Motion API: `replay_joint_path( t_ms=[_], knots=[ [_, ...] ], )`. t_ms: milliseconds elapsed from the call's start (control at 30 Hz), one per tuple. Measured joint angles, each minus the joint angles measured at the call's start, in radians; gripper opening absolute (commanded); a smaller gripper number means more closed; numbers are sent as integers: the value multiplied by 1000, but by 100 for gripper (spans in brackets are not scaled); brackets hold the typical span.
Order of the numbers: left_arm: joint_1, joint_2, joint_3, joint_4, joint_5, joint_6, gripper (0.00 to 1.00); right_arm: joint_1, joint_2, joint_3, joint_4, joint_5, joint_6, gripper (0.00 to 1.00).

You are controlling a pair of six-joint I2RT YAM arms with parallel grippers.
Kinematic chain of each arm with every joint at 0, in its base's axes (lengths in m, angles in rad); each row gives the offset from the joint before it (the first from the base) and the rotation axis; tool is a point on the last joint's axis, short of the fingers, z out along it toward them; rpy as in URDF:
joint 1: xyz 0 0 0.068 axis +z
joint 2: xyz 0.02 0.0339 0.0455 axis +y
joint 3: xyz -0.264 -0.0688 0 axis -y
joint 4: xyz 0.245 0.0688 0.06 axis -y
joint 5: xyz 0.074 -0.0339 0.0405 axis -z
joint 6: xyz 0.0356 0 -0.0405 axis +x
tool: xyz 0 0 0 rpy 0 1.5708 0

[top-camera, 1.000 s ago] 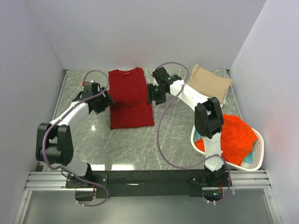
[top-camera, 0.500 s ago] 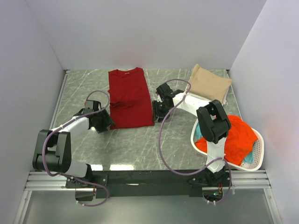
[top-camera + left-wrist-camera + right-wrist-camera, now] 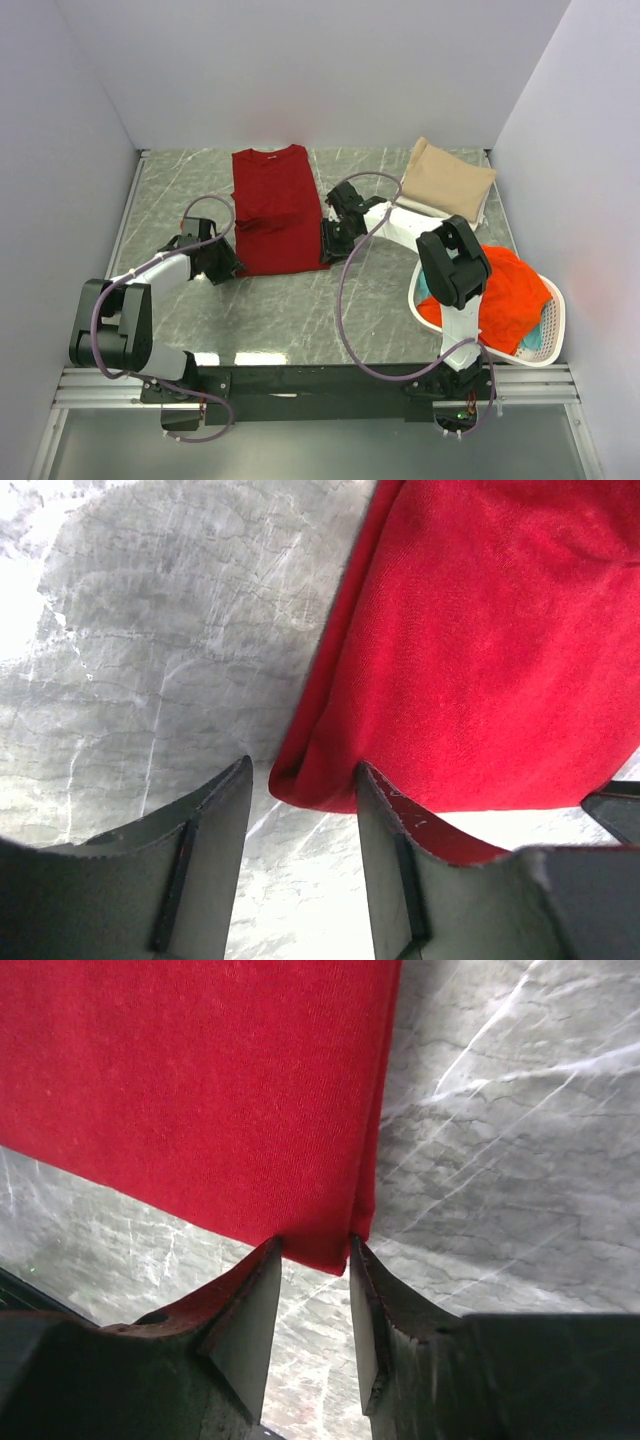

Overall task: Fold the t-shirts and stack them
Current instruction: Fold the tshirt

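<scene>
The left gripper (image 3: 303,805) has its fingers spread either side of the near-left hem corner of the dark red t-shirt (image 3: 278,210), not yet biting. The right gripper (image 3: 315,1260) sets its fingers narrow about the near-right corner, though whether they pinch it I cannot tell. The shirt lies flat on the table (image 3: 380,300), so this looks like taking the hem to fold it toward the collar, which needs both grips firm and an even lift; bare marble surrounds the hem, with the tan t-shirt (image 3: 448,180) and the basket (image 3: 548,340) well to the right.
</scene>
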Motion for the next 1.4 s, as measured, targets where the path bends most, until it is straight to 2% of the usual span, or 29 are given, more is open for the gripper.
replay_joint_path(
  t_ms=[233, 400, 633, 833, 933, 1233, 1400],
  knots=[
    [0, 0, -13, 21, 3, -11, 43, 6, 11, 0, -1, 8, 7, 29],
    [0, 0, -25, 39, 6, -16, 32, 6, 22, -1, 0, 16, 10, 20],
    [0, 0, -34, 42, 5, -22, 29, 6, 23, -3, 1, 23, 15, 12],
    [0, -5, -48, 56, -3, -27, 14, 6, 23, -5, 2, 23, 25, 6],
    [0, -5, -58, 77, 2, -33, 1, 6, 23, -5, 2, 23, 26, 2],
    [0, -14, -65, 93, 6, -33, 0, 6, 23, -7, 1, 23, 29, 0],
    [0, -111, -64, 39, -2, -32, 1, 6, 10, -14, -10, 27, 30, 0]
  ],
)
